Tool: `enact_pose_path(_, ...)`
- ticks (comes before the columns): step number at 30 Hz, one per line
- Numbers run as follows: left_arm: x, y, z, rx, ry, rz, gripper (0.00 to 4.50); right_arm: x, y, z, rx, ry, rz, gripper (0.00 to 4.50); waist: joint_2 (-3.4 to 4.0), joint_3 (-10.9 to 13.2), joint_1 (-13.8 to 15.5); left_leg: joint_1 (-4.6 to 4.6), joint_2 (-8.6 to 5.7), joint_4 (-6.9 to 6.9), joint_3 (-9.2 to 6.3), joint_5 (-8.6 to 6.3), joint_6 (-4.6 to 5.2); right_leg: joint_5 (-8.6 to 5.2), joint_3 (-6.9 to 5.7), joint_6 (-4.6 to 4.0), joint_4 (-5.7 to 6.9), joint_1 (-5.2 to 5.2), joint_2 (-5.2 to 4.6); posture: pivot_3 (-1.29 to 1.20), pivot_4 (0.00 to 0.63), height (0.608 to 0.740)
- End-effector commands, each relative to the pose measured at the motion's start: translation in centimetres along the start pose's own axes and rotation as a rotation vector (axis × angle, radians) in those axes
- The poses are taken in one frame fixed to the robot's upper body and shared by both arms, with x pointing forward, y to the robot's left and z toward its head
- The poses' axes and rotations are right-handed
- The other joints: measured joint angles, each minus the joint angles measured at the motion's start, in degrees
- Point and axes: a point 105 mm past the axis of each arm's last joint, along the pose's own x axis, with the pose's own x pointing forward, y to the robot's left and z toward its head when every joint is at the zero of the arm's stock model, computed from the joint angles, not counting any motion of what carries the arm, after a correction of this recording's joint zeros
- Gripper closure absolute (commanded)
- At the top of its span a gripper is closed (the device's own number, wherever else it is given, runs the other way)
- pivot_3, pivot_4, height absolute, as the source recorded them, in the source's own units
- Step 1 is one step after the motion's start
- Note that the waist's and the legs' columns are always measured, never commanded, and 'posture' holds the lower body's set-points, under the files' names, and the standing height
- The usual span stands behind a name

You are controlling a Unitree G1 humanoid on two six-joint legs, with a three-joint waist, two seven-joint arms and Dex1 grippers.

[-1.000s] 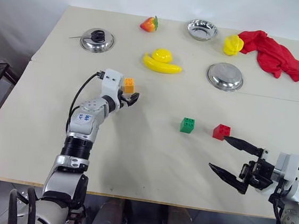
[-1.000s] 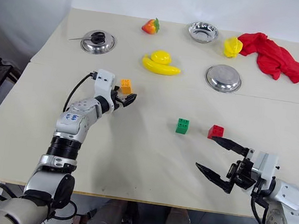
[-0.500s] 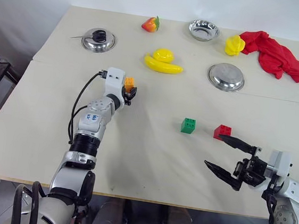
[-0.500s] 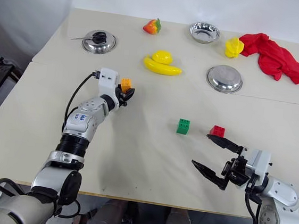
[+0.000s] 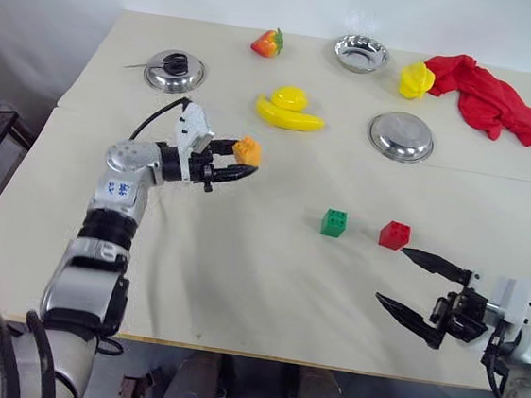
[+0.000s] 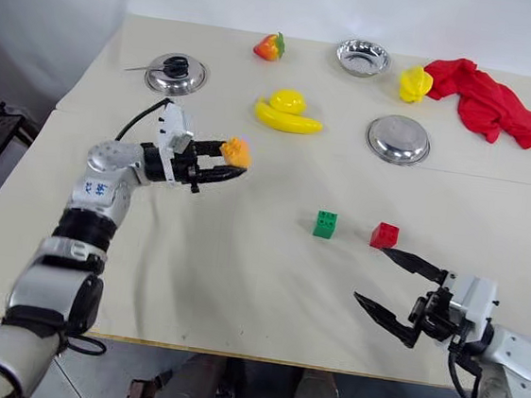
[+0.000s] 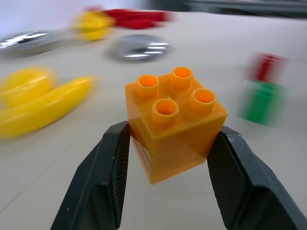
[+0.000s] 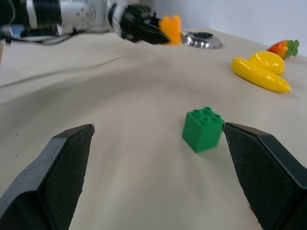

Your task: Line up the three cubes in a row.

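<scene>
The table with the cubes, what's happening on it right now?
The left gripper is shut on the orange cube and holds it above the table, pointing toward the other two. The green cube and the red cube sit side by side on the table. The right gripper is open near the front edge, close to the red cube, holding nothing. The row is not yet formed.
</scene>
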Motion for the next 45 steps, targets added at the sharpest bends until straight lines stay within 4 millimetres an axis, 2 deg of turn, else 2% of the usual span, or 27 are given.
enact_pose_path(1,1.0,-1.6,-0.1,0.099,0.033,-0.208,2.48,-1.6,-0.2,1.2,-0.032,0.012,-0.031,0.0,0.0,0.0,-0.08,-0.01,0.0,-0.01,0.0,-0.01,0.01,0.0,0.0,0.0,-0.04,0.0,0.0,0.0,0.15,0.74)
enact_pose_path(6,3.3,-2.5,-1.9,0.166,0.126,-0.286,2.48,-3.9,0.5,1.1,-0.007,0.078,-0.08,0.0,-0.04,0.01,-0.18,-0.11,-0.02,-0.1,0.02,-0.02,0.04,0.01,-0.13,0.01,-0.15,-0.02,0.0,0.0,0.15,0.74)
enact_pose_path(12,5.0,-3.1,-3.7,0.159,0.209,-0.284,2.48,-4.2,1.7,1.2,0.01,0.083,-0.115,0.0,-0.08,0.04,-0.39,-0.1,0.06,-0.08,-0.05,-0.04,0.06,0.02,-0.08,0.03,-0.14,-0.04,0.0,0.0,0.15,0.74)
enact_pose_path(14,5.2,-3.0,-4.0,0.129,0.208,-0.259,1.76,-4.1,2.0,1.2,0.014,0.08,-0.12,0.0,-0.08,0.04,-0.39,-0.09,0.08,-0.08,-0.04,-0.04,0.06,0.02,-0.06,0.03,-0.13,-0.05,0.0,0.0,0.15,0.74)
enact_pose_path(15,5.2,-2.9,-4.0,0.121,0.202,-0.25,1.6,-4.0,2.1,1.2,0.017,0.077,-0.124,0.0,-0.08,0.04,-0.34,-0.1,0.08,-0.08,-0.05,-0.04,0.06,0.02,-0.07,0.03,-0.12,-0.06,0.0,0.0,0.15,0.74)
enact_pose_path(20,5.5,-2.3,-3.2,0.09,0.136,-0.19,0.14,-3.6,2.2,1.2,0.02,0.067,-0.129,0.0,-0.08,0.04,-0.22,-0.11,0.19,-0.07,-0.08,-0.05,0.09,0.02,-0.07,0.03,-0.12,-0.06,-0.03,0.0,0.15,0.74)
enact_pose_path(21,5.6,-2.2,-3.1,0.089,0.136,-0.176,0.03,-3.6,2.2,1.2,0.02,0.066,-0.129,0.0,-0.08,0.04,-0.16,-0.11,0.19,-0.07,-0.1,-0.05,0.09,0.02,-0.08,0.03,-0.12,-0.06,-0.03,0.0,0.15,0.74)
enact_pose_path(25,5.8,-1.7,-3.2,0.048,0.124,-0.11,0.03,-3.1,1.9,1.3,0.013,0.053,-0.123,0.0,-0.08,0.04,-0.26,-0.12,0.15,-0.06,-0.1,-0.05,0.09,0.02,-0.08,0.03,-0.11,-0.05,-0.04,0.0,0.15,0.74)
enact_pose_path(28,6.0,-2.1,-3.5,0.002,0.11,-0.117,0.03,-3.0,1.8,1.3,0.013,0.049,-0.116,0.0,-0.08,0.04,-0.26,-0.11,0.15,-0.06,-0.1,-0.05,0.09,0.02,-0.08,0.03,-0.09,-0.05,-0.04,0.0,0.15,0.74)
enact_pose_path(31,5.9,-3.0,-4.2,-0.01,0.123,-0.152,0.56,-2.9,1.6,1.4,0.011,0.047,-0.107,0.0,-0.08,0.04,-0.3,-0.1,0.11,-0.06,-0.09,-0.05,0.09,0.02,-0.08,0.03,-0.09,-0.05,-0.04,0.0,0.15,0.74)
enact_pose_path(39,5.6,-3.0,-4.3,-0.015,0.156,-0.182,3.0,-3.6,1.1,1.8,-0.005,0.068,-0.105,0.0,-0.08,0.04,-0.16,-0.11,0.08,-0.01,-0.1,-0.05,0.09,0.02,-0.08,0.03,-0.06,-0.04,-0.03,0.0,0.15,0.74)
enact_pose_path(45,5.9,-2.7,-3.8,0.043,0.19,-0.215,3.03,-4.6,1.2,1.8,-0.006,0.094,-0.106,0.0,-0.08,0.04,-0.17,-0.12,0.03,-0.01,-0.09,-0.05,0.1,0.02,-0.08,0.03,-0.07,-0.04,-0.03,0.0,0.15,0.74)
